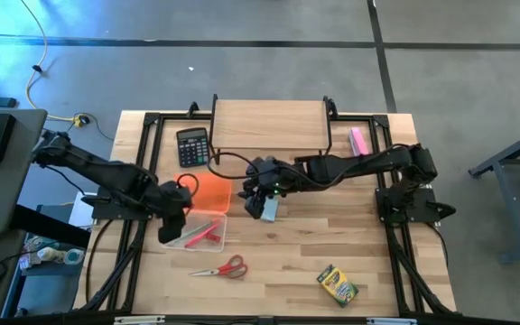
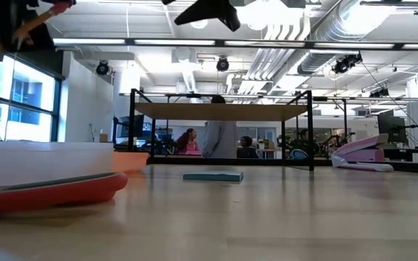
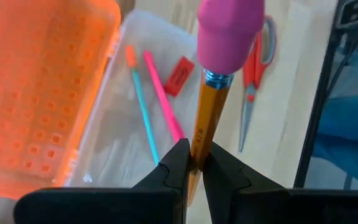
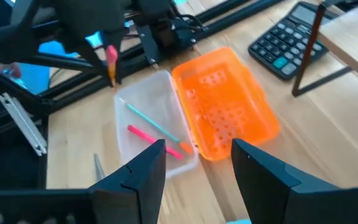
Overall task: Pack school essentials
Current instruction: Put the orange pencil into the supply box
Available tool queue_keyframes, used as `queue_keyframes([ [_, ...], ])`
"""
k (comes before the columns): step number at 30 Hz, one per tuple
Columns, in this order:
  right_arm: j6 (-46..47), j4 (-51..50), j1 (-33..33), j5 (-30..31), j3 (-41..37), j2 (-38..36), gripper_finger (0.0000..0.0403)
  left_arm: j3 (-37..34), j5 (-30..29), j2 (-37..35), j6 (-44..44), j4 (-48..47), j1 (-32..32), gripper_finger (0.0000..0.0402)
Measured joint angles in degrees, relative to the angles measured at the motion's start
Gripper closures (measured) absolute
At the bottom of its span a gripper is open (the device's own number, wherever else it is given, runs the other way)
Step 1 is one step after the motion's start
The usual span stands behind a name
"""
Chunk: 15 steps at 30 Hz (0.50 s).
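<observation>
My left gripper [image 3: 194, 152] is shut on a yellow pencil with a pink eraser cap [image 3: 229, 28], above the clear box [image 1: 208, 233]. In the box lie a green pencil [image 3: 143, 112], a pink pen [image 3: 162, 93] and a red eraser [image 3: 179, 76]. The box's orange lid [image 1: 209, 191] lies open on its far side. My right gripper [image 4: 197, 149] hangs open, high over the table's middle, nothing between its fingers. The light blue notepad [image 2: 212, 175] lies flat on the table below it. The red-handled scissors [image 1: 221, 267] and the crayon box [image 1: 337, 285] lie near the front edge. My left gripper pinches the pencil's shaft [image 3: 199, 140] between its two fingertips, slanting down from the table's left. The capped end rises above the fingers, back toward the wrist. The pencil's other end shows below the fingers. The pencil is lifted clear, over the clear box.
A black calculator [image 1: 192, 146] and a wooden riser [image 1: 269, 126] stand at the far side, with a pink block [image 1: 359, 142] at the far right. People stand in the room beyond the table [image 2: 220, 138].
</observation>
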Motion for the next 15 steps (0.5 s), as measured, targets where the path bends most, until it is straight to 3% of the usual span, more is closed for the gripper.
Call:
queue_keyframes([
  [15,-5.1,-4.3,-3.8,-4.1,0.0,0.0,0.0231,0.0,0.0,12.1,-2.8,-1.2,-0.3,0.0378],
])
